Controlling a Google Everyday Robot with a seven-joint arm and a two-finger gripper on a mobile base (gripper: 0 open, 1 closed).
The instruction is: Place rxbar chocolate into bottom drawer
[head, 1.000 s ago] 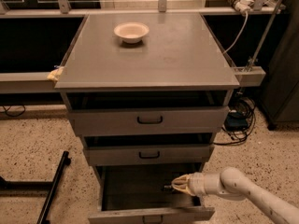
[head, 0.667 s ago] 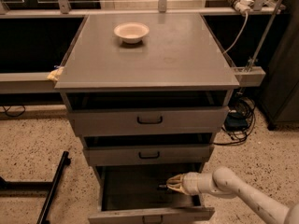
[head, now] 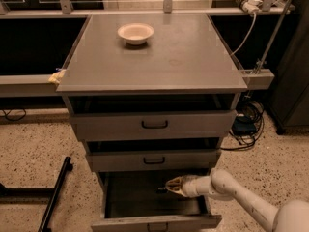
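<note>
The cream robot gripper (head: 169,186) reaches inside the open grey metal bottom drawer (head: 154,222), below the grey tabletop's (head: 193,66) front edge; whether it holds the rxbar chocolate cannot be told, so release probably comes next.

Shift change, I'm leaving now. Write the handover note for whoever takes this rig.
The gripper is inside the open bottom drawer, reaching in from the right.
A small dark shape at its tip looks like the rxbar chocolate; whether it is held cannot be told.
Done: drawer open, bar brought in.
Left: confirm the bar lies in the drawer, withdraw the gripper.
</note>
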